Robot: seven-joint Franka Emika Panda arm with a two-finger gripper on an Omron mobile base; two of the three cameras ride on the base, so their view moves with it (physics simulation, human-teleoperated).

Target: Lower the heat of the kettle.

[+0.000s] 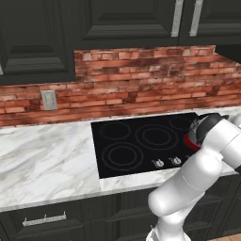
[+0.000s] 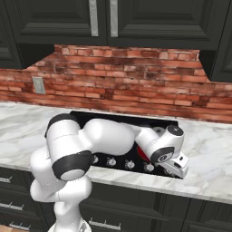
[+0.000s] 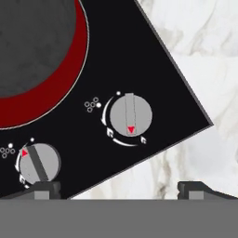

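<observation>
**A:** Where is the small squat grey metal kettle (image 3: 32, 42)?

**B:** In the hand view a broad dark grey round body fills the upper left corner, sitting on a glowing red burner ring (image 3: 65, 95) of the flat black glass cooktop (image 3: 153, 74). That grey mass is the kettle seen from above; its lid, handle and spout cannot be made out there. In the left base view the arm covers part of it, and some of its grey body shows above the red burner by the wrist at the cooktop's right end.

**A:** And what lies next to it?

**B:** Two round silver knobs along the cooktop's front edge. The nearer one (image 3: 130, 115) sits close to the cooktop's corner, its red pointer aimed toward the fingertips. The second silver knob (image 3: 39, 162) is beside it, its red mark at its upper left.

**A:** The two-finger gripper (image 3: 116, 189)?

**B:** It hangs above the front edge, clear of both knobs. Its dark fingertips (image 3: 44, 188) stand wide apart, with nothing between them.

**A:** Around that?

**B:** White veined marble counter (image 3: 200, 56) wraps the cooktop's corner. The base views show a red brick backsplash (image 2: 127, 86), dark cabinets (image 2: 136, 20) overhead and a grey wall outlet (image 1: 49, 100) to the left.
</observation>
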